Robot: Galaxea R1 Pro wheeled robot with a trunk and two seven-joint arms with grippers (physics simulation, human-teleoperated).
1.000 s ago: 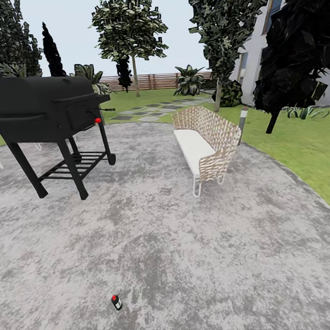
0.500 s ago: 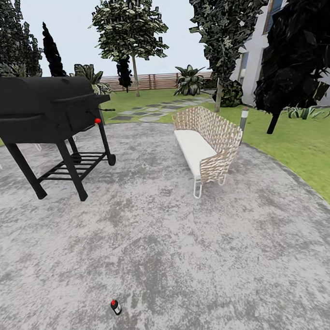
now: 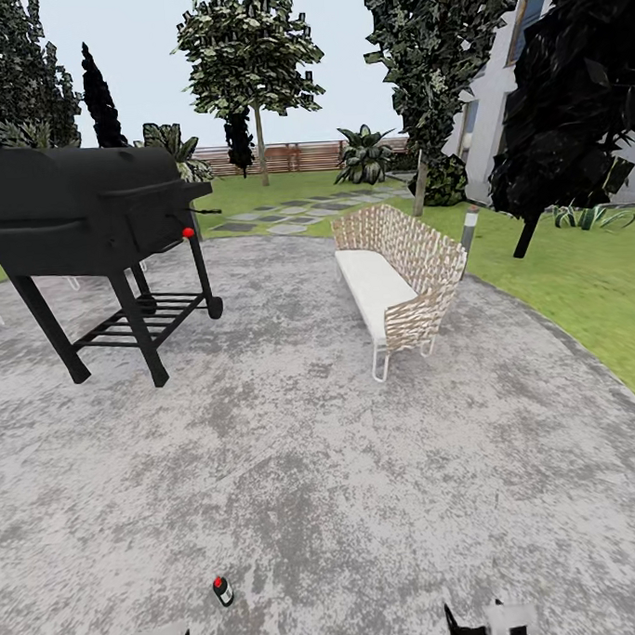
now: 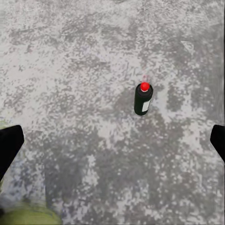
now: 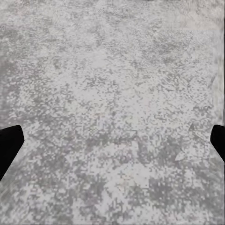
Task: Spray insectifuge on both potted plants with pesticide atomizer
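Down at the robot's feet, the left gripper (image 4: 112, 140) is hanging over the grey patio (image 3: 364, 501) with its dark fingers spread wide, nothing between them, and the right gripper (image 5: 112, 140) is hanging just as wide and just as empty over bare stone. The pesticide atomizer (image 3: 222, 592) is standing upright on the patio near the left arm, a small dark bottle with a pale label and a red cap (image 4: 145, 86). It is looking light and rigid to me, probably smooth-sided, so a grip around the dark body below the cap seems safest, leaving the nozzle free. Further off, a black grill (image 3: 90, 236) and a woven bench (image 3: 394, 276) are sitting apart on the stone. Beyond them the lawn (image 3: 576, 285) is running toward the wooden fence (image 3: 290, 156).
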